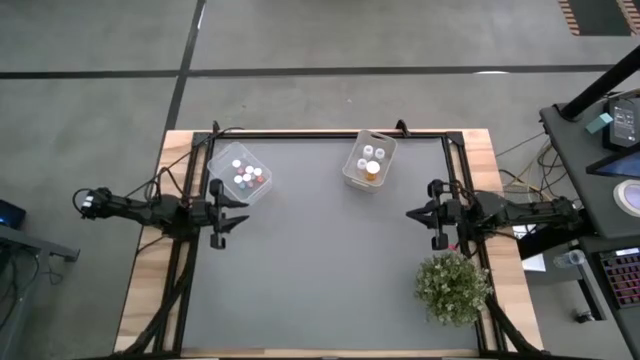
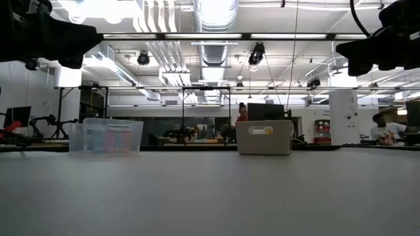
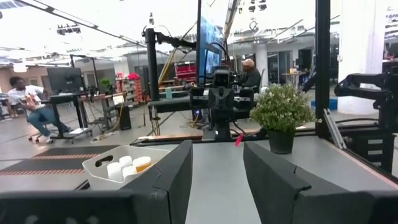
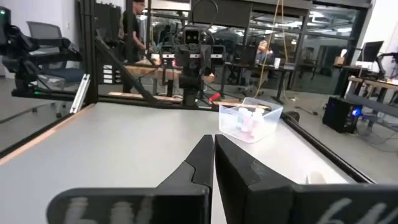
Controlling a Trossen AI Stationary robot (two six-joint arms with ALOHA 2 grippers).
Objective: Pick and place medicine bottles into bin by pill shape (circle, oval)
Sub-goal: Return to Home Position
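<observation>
Several medicine bottles with white, red and pink caps stand in a clear bin (image 1: 240, 175) at the far left, which also shows in the low view (image 2: 105, 136) and the right wrist view (image 4: 250, 121). Three white-capped bottles and an amber one (image 1: 372, 171) stand in a white bin (image 1: 369, 160) at the far middle, which also shows in the left wrist view (image 3: 124, 165). My left gripper (image 1: 243, 212) hovers at the table's left edge, open and empty (image 3: 217, 168). My right gripper (image 1: 411, 213) hovers at the right edge, shut and empty (image 4: 213, 155).
A bushy green plant in a pot (image 1: 453, 288) stands at the near right, close to my right arm. The grey table top (image 1: 330, 270) lies between the two arms. People sit and stand in the room beyond the table.
</observation>
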